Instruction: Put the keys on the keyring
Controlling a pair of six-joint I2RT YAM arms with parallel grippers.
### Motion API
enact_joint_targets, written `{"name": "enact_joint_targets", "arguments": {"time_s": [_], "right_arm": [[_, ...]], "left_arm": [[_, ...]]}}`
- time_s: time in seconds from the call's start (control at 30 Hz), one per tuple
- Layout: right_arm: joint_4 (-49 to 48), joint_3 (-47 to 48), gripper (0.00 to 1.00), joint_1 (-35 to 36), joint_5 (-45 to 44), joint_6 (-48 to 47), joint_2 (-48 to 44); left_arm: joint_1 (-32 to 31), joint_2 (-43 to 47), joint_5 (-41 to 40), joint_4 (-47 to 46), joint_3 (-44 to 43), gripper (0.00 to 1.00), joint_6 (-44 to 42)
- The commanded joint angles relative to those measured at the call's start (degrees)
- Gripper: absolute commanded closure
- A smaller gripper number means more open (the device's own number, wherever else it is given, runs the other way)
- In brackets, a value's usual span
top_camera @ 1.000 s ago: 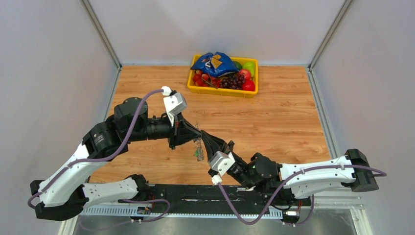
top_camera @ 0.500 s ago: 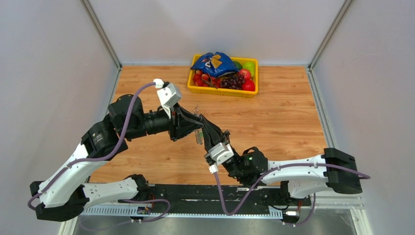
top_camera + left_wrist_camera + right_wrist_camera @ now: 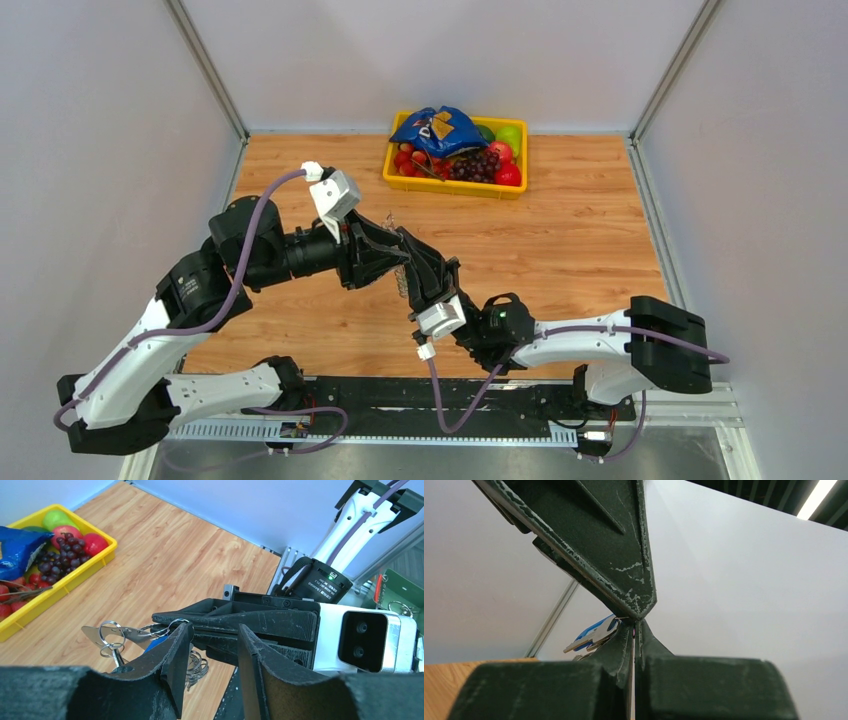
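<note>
My right gripper (image 3: 634, 625) is shut, pinching a thin metal keyring (image 3: 175, 625) at its tips. A bunch of keys (image 3: 102, 632) dangles from it above the wooden table, one with a blue head (image 3: 591, 632), with more small rings (image 3: 197, 662) hanging below. My left gripper (image 3: 214, 630) is open; its left finger (image 3: 177, 655) sits just in front of the ring and small hanging rings show between the pads. In the top view the left gripper (image 3: 400, 262) and the right gripper (image 3: 408, 245) meet over mid-table, with the keys (image 3: 402, 283) hanging beneath.
A yellow basket (image 3: 455, 187) of fruit with a blue bag stands at the table's far edge and shows at the left of the left wrist view (image 3: 70, 580). White walls close in both sides. The arm bases and a black rail line the near edge.
The left gripper has opened. Both grippers moved up and toward the far side together, and the hanging keys went with them.
</note>
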State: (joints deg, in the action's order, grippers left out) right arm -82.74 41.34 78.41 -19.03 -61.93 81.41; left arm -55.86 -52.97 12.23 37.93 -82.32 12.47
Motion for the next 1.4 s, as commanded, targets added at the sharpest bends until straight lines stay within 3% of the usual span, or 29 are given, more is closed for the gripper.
{"name": "enact_joint_targets", "arguments": {"time_s": [0.0, 0.4, 0.77, 1.37], "right_arm": [[-15.71, 5.23, 1.0, -1.89, 4.7, -0.03, -0.4], [-15.62, 5.22, 1.0, -2.11, 5.87, 2.1, -1.97], [-15.7, 4.75, 1.0, -1.99, 7.18, 3.04, -3.12], [-17.22, 6.39, 1.0, -2.12, 3.13, 4.37, -1.29]], "left_arm": [[-1.6, -1.4, 5.35, 6.08, -0.95, 0.53, 1.41], [-1.54, 0.47, 0.72, 4.26, -3.55, 0.47, 0.86], [-1.55, -4.64, -4.4, 8.03, -9.02, 0.42, -4.73], [-1.6, -8.53, -4.21, 8.44, -16.27, 0.4, -8.31]]}}
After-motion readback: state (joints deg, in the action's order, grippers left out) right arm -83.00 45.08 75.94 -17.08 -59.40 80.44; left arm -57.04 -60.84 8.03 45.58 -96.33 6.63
